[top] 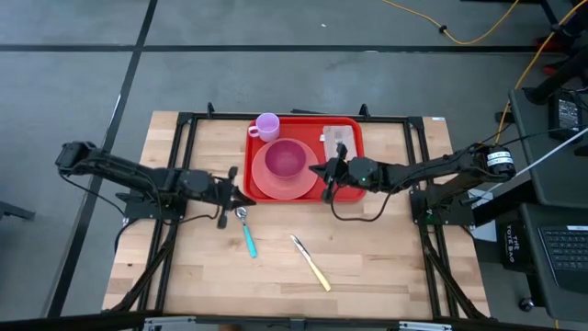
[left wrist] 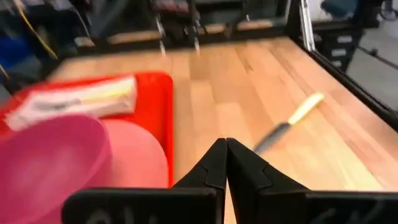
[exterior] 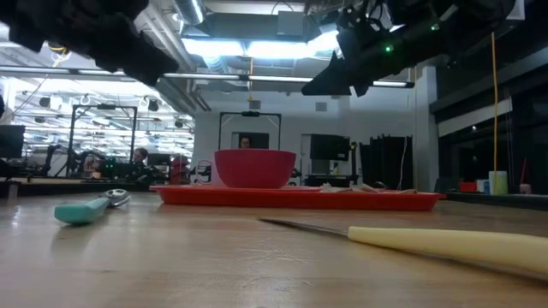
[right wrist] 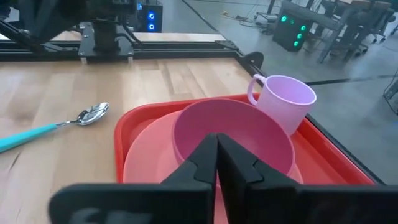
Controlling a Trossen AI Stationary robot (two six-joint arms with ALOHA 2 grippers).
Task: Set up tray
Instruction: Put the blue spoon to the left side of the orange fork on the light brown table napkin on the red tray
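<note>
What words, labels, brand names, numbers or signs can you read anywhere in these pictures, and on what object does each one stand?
None can be read.
Flat packet on the red tray: pale markings, too blurred to read.
Mug, bowl, plate, spoon and knife: no print shows.
Dark box beside the table: label too small to read.

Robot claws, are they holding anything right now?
No, nothing is held. The left gripper is shut on nothing, beside the tray. The right gripper is shut and empty too, above the pink bowl.
</note>
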